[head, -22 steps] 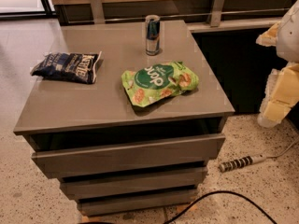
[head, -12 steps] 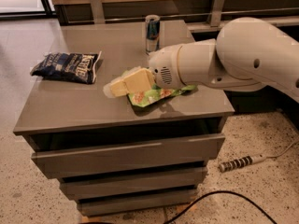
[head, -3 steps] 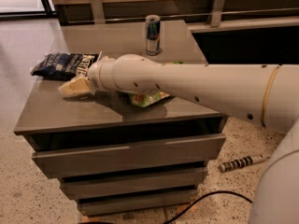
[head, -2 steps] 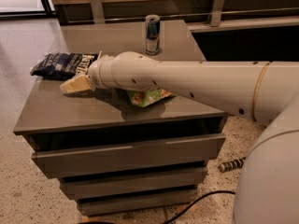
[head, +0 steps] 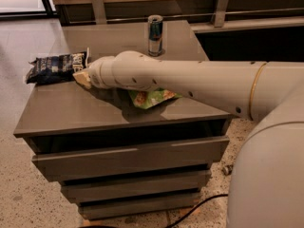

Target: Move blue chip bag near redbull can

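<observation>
The blue chip bag [head: 56,67] lies flat at the left rear of the grey cabinet top [head: 71,110]. The redbull can [head: 155,35] stands upright at the back middle of the top. My gripper [head: 81,78] reaches in from the right at the end of the long white arm [head: 190,84] and sits right at the bag's right end, low over the top. The gripper is in view at the end of the arm, and it touches the bag.
A bright green snack bag [head: 152,98] lies under the arm, mid-right on the top. Drawers [head: 128,158] front the cabinet. A wooden wall with metal posts [head: 97,6] runs behind. A cable [head: 199,208] lies on the speckled floor.
The arm swung in from the right across the green bag, and the gripper has moved left and a little back until it reached the blue chip bag's right end. The bag has moved a little to the left, and the can has not moved.
</observation>
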Robot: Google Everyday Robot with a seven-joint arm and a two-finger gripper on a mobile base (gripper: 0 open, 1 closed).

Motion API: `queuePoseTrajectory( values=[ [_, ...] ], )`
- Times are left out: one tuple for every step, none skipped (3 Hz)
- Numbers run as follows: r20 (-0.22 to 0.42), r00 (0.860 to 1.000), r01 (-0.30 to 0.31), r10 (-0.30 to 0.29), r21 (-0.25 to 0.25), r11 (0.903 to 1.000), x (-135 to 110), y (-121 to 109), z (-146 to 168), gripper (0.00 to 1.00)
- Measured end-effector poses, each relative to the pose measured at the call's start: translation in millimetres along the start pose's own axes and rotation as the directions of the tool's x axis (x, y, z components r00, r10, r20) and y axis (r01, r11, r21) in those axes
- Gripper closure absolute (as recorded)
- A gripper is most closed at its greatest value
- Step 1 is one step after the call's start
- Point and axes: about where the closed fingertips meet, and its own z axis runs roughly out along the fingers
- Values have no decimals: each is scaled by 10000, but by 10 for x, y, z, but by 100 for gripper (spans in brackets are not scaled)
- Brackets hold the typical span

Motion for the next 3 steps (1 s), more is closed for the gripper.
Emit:
queuePoseTrajectory(
  values=[
    [29, 9998, 183, -183, 0, 9998, -33, -21, -9, 80],
    [-23, 9992, 409, -408, 120, 9991, -71, -86, -103, 100],
    [-338, 9981, 537, -522, 445, 9976, -81, -191, -378, 100]
  ],
)
